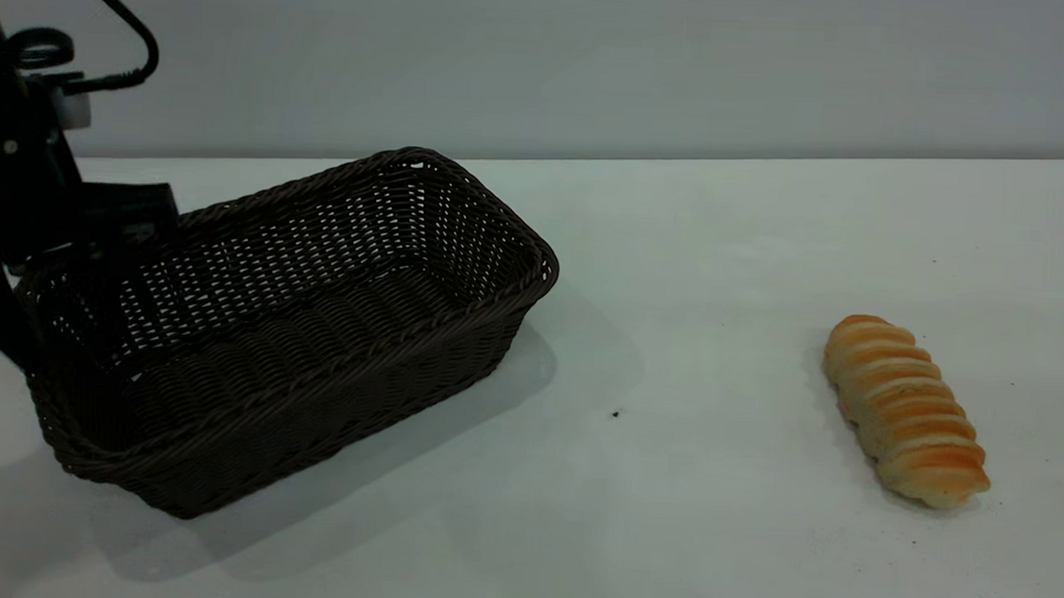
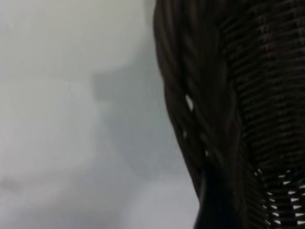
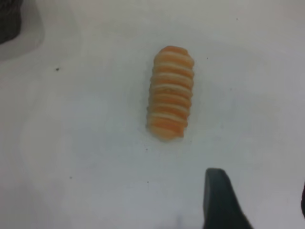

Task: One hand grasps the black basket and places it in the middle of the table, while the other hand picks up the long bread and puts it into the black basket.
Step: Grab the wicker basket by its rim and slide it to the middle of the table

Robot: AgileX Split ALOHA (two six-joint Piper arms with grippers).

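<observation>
The left pincer (image 1: 101, 231) was closing on the basket's (image 1: 319, 327) left rim; the bread (image 1: 904, 409) lay far right on the worktop (image 1: 667, 481).

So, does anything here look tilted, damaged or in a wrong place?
Nothing looks damaged or spilled. The black basket is not tilted: it sits flat on the table. The long bread lies whole, alone at the right.
</observation>
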